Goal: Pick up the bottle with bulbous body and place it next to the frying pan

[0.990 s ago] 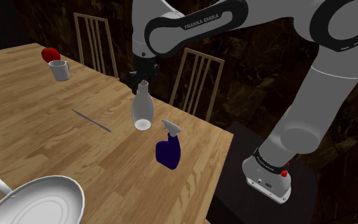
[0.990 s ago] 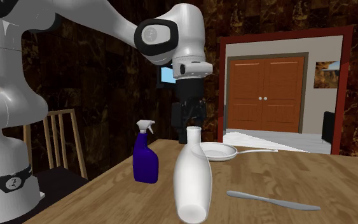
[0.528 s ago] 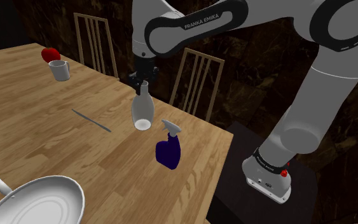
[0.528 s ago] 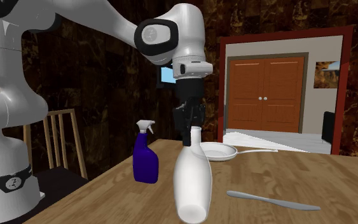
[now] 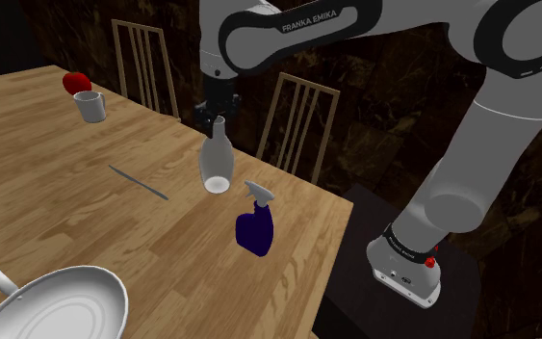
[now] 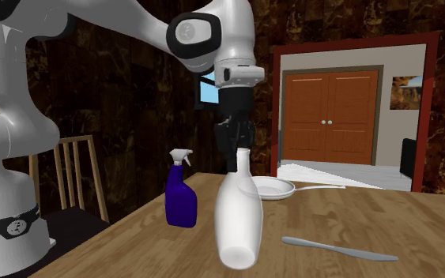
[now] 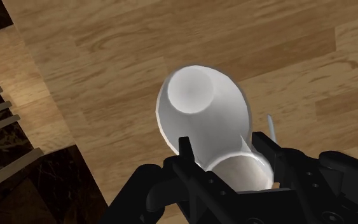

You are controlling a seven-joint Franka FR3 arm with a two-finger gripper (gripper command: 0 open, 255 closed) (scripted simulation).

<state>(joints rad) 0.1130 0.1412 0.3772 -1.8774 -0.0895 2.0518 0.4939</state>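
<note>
Wood-plank table (image 5: 86, 226) w/ dark walls behind. Black two-finger gripper (image 5: 218, 123) is clamped on the neck of the white bulbous-bodied bottle (image 5: 216, 166), one finger each side. Bottle is slightly tilted, near the table edge by the chairs; can't tell if its base touches the wood. Grey round frying pan (image 5: 57, 303) sits well apart, at shoulder view's lower left. Blue spray bottle (image 5: 255, 229) stands nearby.
</note>
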